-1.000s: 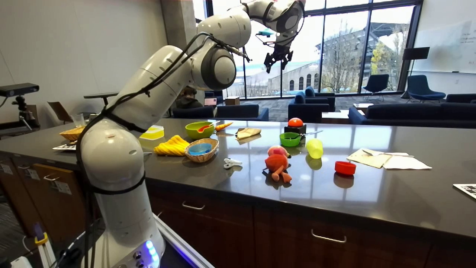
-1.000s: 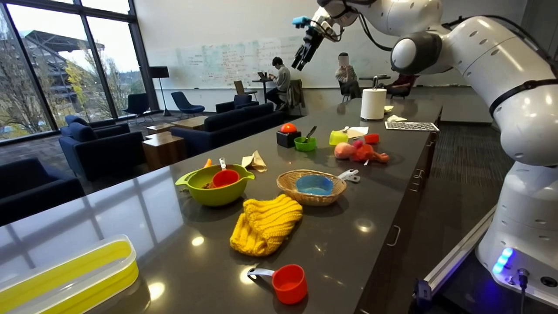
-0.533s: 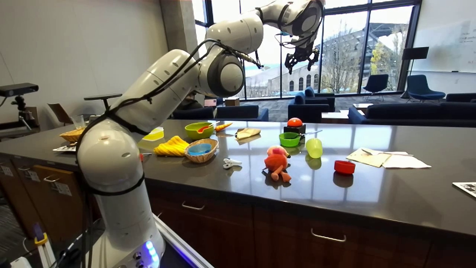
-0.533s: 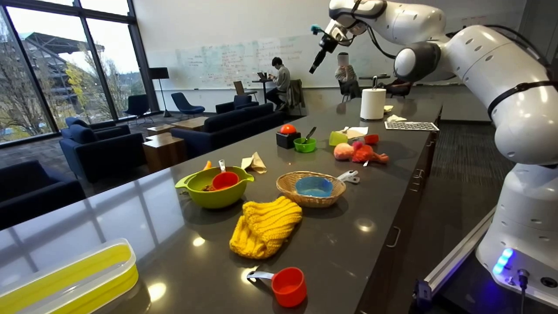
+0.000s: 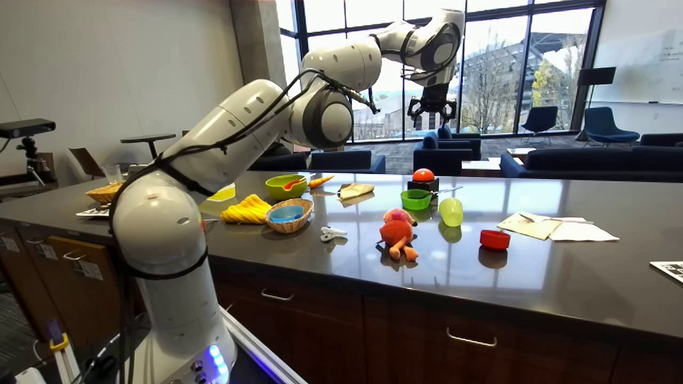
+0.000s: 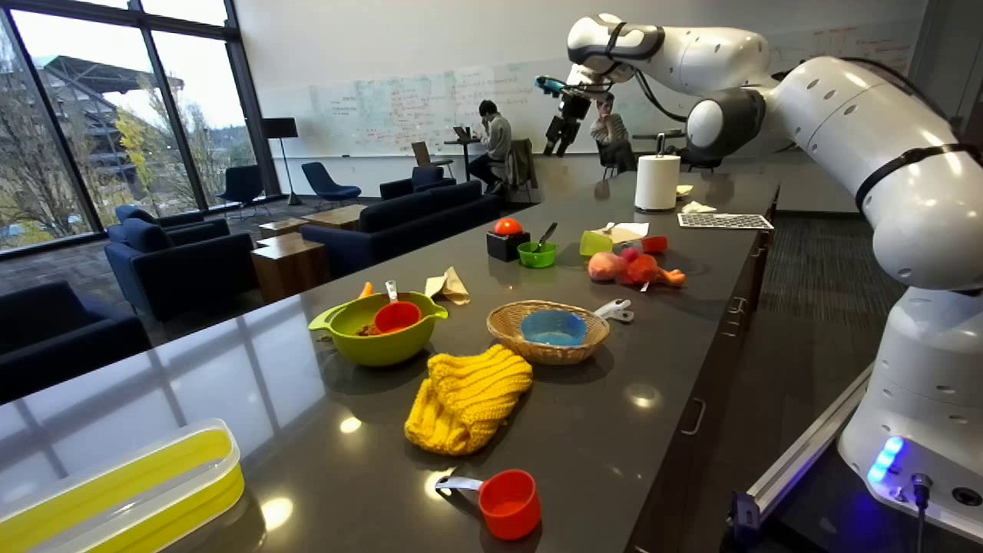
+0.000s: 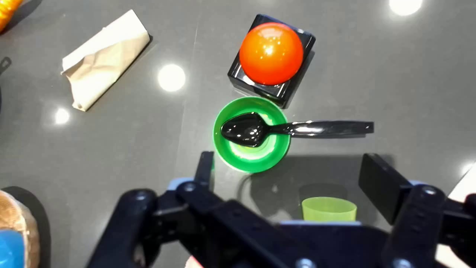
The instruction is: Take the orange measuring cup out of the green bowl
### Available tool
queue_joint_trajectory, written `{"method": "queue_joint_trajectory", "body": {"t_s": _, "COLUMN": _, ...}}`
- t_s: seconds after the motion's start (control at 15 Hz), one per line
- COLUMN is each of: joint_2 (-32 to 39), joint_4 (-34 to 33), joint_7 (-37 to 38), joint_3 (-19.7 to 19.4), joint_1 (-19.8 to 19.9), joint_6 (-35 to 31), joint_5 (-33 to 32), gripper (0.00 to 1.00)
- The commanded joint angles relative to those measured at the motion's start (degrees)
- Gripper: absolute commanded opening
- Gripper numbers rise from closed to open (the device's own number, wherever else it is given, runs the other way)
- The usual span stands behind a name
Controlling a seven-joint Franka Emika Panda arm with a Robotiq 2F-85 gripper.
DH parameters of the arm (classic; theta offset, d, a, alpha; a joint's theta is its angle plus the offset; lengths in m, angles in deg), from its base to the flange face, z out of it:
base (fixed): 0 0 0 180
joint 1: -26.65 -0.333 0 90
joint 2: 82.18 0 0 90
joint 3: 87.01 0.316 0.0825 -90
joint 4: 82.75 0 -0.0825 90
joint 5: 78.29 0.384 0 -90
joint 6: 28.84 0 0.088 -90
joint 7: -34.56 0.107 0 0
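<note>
Fingers (image 7: 383, 188): were spread wide apart, high above the worktop (image 6: 595, 403);
Orange measuring cup (image 6: 398, 316): sat inside the green bowl (image 6: 384, 351), its handle reaching past the rim;
Green bowl: stood on the worktop, near the yellow knitted cloth (image 6: 470, 399) and the wicker basket (image 6: 564, 354), which held a blue bowl (image 6: 553, 329);
Small green bowl (image 7: 240, 162): held the scoop of a black spoon (image 7: 327, 128); stood just beside a black box (image 7: 275, 91) topped by an orange dome (image 7: 271, 54).
</note>
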Motion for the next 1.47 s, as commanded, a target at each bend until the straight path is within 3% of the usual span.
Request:
{"method": "queue_joint_trajectory", "body": {"t_s": 0.0, "joint_2": 1.8, "joint_4": -2.5, "joint_7": 10.4, "joint_3": 0.7, "joint_1": 0.3, "joint_6": 5.4, "joint_5": -0.3, "gripper": 1.00}}
{"method": "queue_joint_trajectory", "body": {"t_s": 0.07, "joint_2": -2.3, "joint_4": 5.8, "joint_7": 10.6, "joint_3": -2.5, "joint_1": 0.0, "joint_6": 3.4, "joint_5": 2.8, "gripper": 1.00}}
{"method": "queue_joint_trajectory", "body": {"t_s": 0.13, "joint_2": -4.6, "joint_4": 12.1, "joint_7": 7.0, "joint_3": -11.8, "joint_1": -0.6, "joint_6": 2.2, "joint_5": 11.4, "gripper": 1.00}}
{"method": "queue_joint_trajectory", "body": {"t_s": 0.2, "joint_2": -4.7, "joint_4": 14.0, "joint_7": 6.7, "joint_3": -14.7, "joint_1": -1.5, "joint_6": 2.4, "joint_5": 14.0, "gripper": 1.00}}
{"method": "queue_joint_trajectory", "body": {"t_s": 0.6, "joint_2": -5.8, "joint_4": 30.5, "joint_7": 5.7, "joint_3": -42.6, "joint_1": -13.0, "joint_6": 6.2, "joint_5": 34.7, "gripper": 1.00}}
{"method": "queue_joint_trajectory", "body": {"t_s": 0.73, "joint_2": -2.8, "joint_4": 28.8, "joint_7": 5.7, "joint_3": -49.8, "joint_1": -16.1, "joint_6": 8.8, "joint_5": 42.6, "gripper": 1.00}}
{"method": "queue_joint_trajectory", "body": {"t_s": 0.87, "joint_2": -0.1, "joint_4": 18.3, "joint_7": 7.9, "joint_3": -44.5, "joint_1": -11.8, "joint_6": 12.1, "joint_5": 46.1, "gripper": 1.00}}
{"method": "queue_joint_trajectory", "body": {"t_s": 1.2, "joint_2": 1.8, "joint_4": 6.8, "joint_7": 6.1, "joint_3": -36.9, "joint_1": -10.1, "joint_6": 13.7, "joint_5": 56.0, "gripper": 1.00}}
{"method": "queue_joint_trajectory", "body": {"t_s": 1.4, "joint_2": 4.1, "joint_4": -0.1, "joint_7": 1.8, "joint_3": -35.6, "joint_1": -10.8, "joint_6": 11.5, "joint_5": 55.7, "gripper": 1.00}}
